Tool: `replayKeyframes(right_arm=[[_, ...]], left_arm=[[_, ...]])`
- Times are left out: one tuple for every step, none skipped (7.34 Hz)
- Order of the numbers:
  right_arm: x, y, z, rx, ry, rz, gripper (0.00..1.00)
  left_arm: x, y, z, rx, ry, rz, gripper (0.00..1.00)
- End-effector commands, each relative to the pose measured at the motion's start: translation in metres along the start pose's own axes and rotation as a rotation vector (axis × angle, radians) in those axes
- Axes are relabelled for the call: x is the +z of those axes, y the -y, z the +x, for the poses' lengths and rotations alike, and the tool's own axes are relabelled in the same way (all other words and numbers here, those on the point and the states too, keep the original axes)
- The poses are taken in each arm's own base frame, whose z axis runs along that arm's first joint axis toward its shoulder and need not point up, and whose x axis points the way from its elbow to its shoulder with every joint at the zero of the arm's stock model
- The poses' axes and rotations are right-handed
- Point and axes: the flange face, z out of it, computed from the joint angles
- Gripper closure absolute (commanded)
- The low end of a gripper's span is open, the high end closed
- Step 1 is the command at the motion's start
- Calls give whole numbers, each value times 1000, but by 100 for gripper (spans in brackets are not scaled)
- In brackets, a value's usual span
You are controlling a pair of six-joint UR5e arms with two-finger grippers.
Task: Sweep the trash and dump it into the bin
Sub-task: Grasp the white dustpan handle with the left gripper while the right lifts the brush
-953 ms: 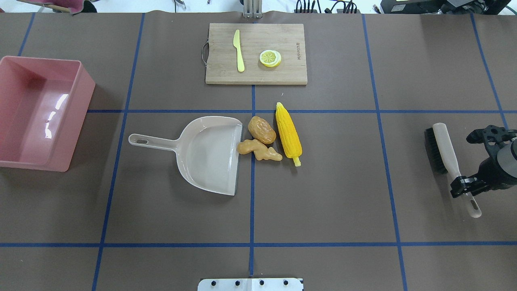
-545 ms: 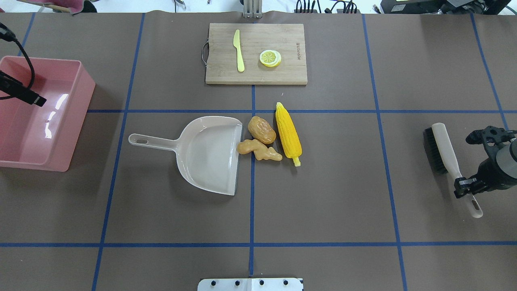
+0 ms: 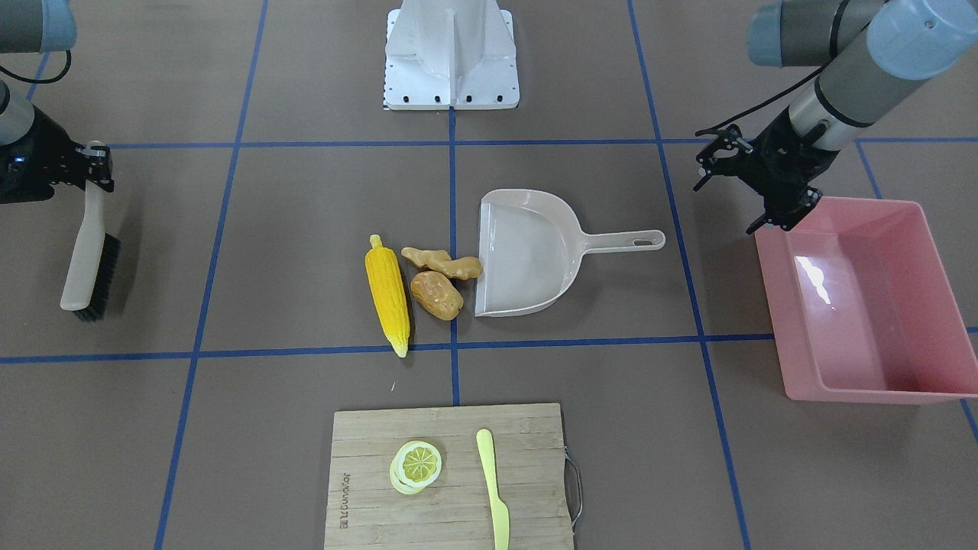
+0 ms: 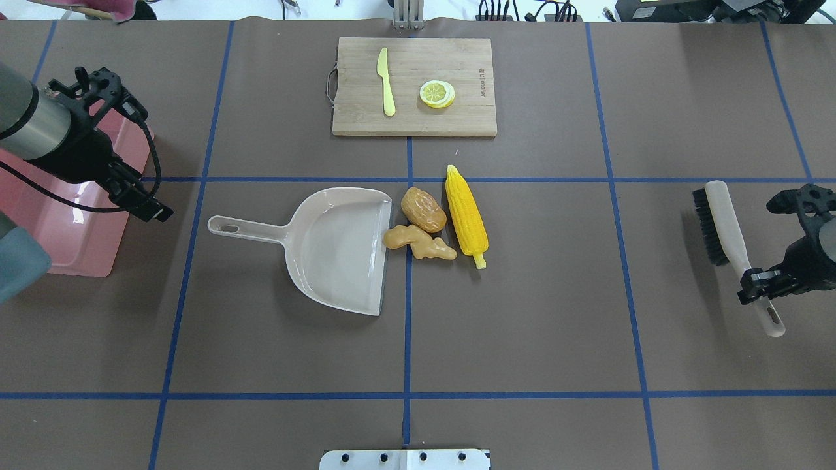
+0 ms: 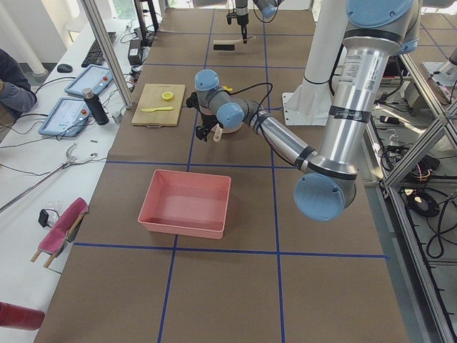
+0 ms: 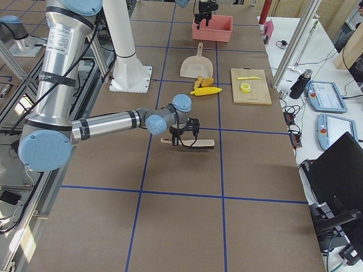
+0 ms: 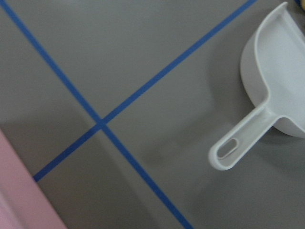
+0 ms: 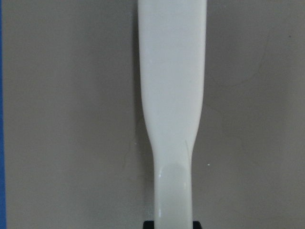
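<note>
Here, right gripper (image 4: 757,285) pinching the brush (image 4: 720,219) handle, left gripper (image 3: 730,195) jaws spread over the bin's (image 4: 98,261) right edge, corn cob (image 4: 466,212), ginger (image 4: 418,241), potato (image 4: 423,209) beside the dustpan (image 4: 333,254).

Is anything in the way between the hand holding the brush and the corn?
No, nothing visible. Only bare table lies between the right gripper, shut on the brush, and the corn cob.
</note>
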Motion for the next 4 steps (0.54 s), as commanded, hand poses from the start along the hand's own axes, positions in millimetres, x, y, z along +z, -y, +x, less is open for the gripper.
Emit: replayKeyframes(right_arm=[[-31,30,-15,19,36,50,100],[-57,61,-41,33,46,71,100],[-64,84,-82,-6,16,52,100],[-69,98,-108,-93,-70,44,100]], left_arm=[[-5,1,10,229,2,14,1],[4,5,2,457,76,0,1],[11,9,-6,602,108,-23,1],[27,15,-9,603,96,-48,1]])
